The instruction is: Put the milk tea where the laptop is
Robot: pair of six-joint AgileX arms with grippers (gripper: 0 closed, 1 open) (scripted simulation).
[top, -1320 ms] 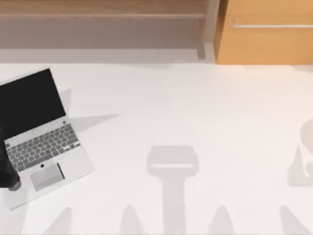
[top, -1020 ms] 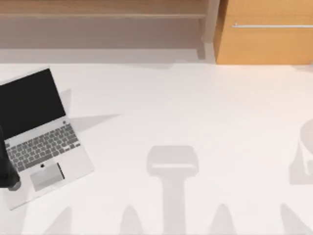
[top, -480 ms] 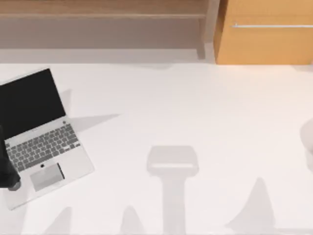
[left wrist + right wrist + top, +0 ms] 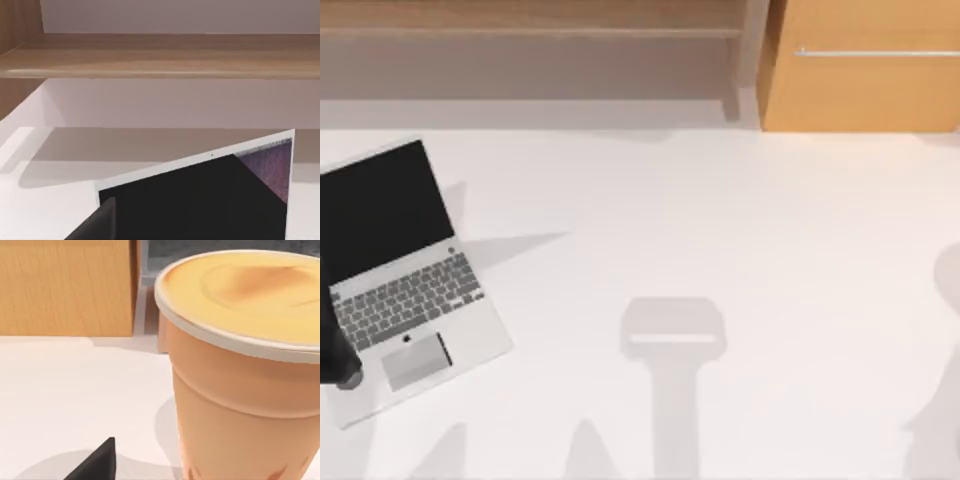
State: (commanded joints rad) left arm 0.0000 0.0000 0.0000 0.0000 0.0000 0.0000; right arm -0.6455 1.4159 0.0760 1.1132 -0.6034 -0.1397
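The milk tea (image 4: pixel 240 370), a tan-orange cup with a pale rim and a yellow-orange top, stands upright on the white table, close in front of my right gripper (image 4: pixel 160 471). One dark fingertip (image 4: pixel 97 464) shows, apart from the cup's side with bare table between; the gripper is open. The laptop (image 4: pixel 405 290) lies open at the table's left, black screen up, and its screen (image 4: pixel 200 200) also shows in the left wrist view. My left gripper (image 4: pixel 338 362) is parked at the laptop's left edge, open, holding nothing.
A wooden cabinet (image 4: pixel 860 65) stands behind the table at the back right, and a low shelf (image 4: pixel 530 30) runs along the back left. The arms' shadows fall on the white table (image 4: pixel 720 220) along its front and right edge.
The shadows at the table's right edge have shifted and changed shape from frame to frame. The laptop and my left arm have not moved.
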